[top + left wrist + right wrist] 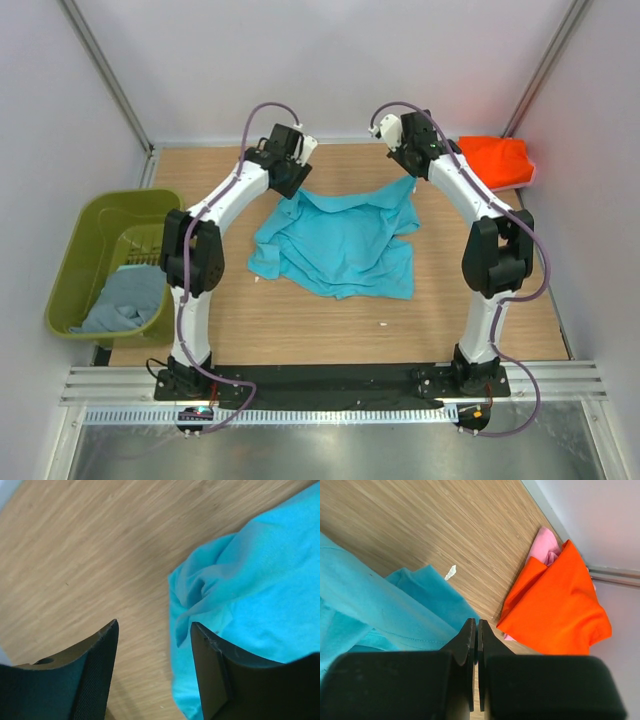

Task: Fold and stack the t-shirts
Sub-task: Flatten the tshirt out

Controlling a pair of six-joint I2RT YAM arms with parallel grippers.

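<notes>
Surface (300,330): pale wood, walled on three sides, with both arms reaching toward its far edge.

Turquoise t-shirt (345,245): lay crumpled and unfolded at the middle of the surface, between the two arms, with its far edge bunched and rumpled.

Olive-green bin (70,262): stood off the left edge of the surface, beside the left arm's elbow. The grey-blue t-shirt (125,300) sat loose inside it, at the near end.

Orange-red t-shirt (492,160): folded, in the far right corner against the wall, well apart from the turquoise one. From the right wrist camera I saw it lying on top of the pink t-shirt (545,545), which showed only as a strip at the far edge and a sliver at the near corner.

Left hand (154,665): above the far left corner of the turquoise t-shirt. Its fingers (102,675) stood wide apart with nothing gripped. One finger was over bare wood and the other over the shirt's bunched edge. I could not tell whether either touched down.

Right hand (476,630): near the far right corner of the turquoise t-shirt. The fingers were pressed together, leaving a hairline slit. I saw no cloth in that slit, though the tips sat just at the shirt's hem, and I could not tell if any fabric was pinched.

White scrap (450,572): a small fleck on bare wood, just beside the turquoise hem.
</notes>
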